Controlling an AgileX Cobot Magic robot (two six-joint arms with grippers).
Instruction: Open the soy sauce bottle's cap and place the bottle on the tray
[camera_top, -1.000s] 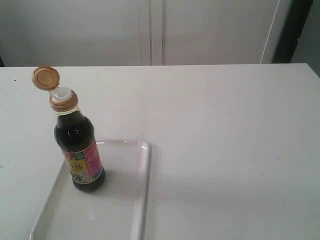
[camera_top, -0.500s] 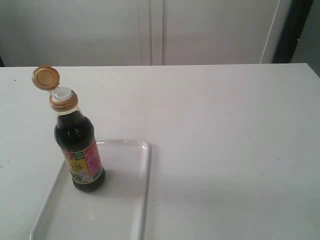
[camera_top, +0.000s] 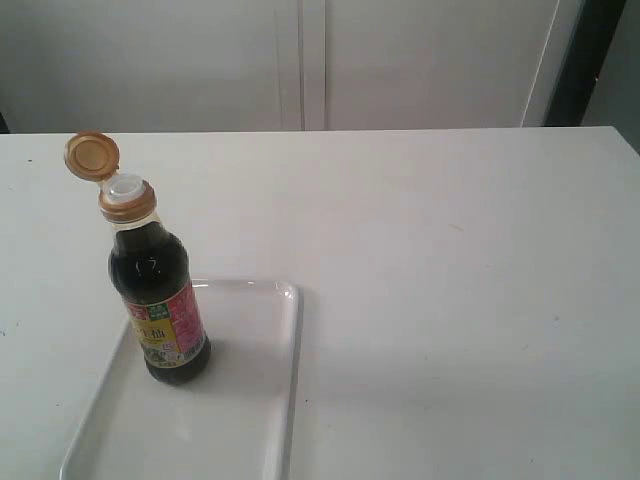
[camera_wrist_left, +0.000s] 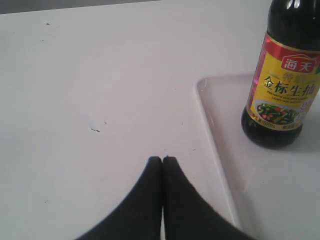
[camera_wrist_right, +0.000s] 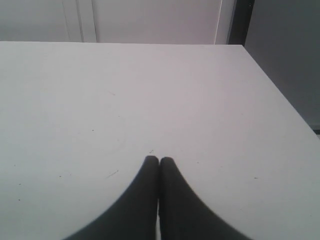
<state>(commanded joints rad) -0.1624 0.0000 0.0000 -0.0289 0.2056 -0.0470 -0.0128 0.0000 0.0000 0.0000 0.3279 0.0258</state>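
One soy sauce bottle (camera_top: 157, 295), upright on the tray (camera_top: 250, 400), standing toward the tray's far left portion; dark liquid fills it up to the shoulders, and a pink, yellow and green label wraps the lower body. One cap (camera_top: 92, 155), golden-brown, flipped open and tilted back to the left on its hinge, with the matching collar and white spout (camera_top: 126, 187) exposed at the neck. One white table (camera_top: 450, 300), on which the glossy white tray lies at the near left, its lower edge cut off by the frame; pale wall panels (camera_top: 300, 60) behind.
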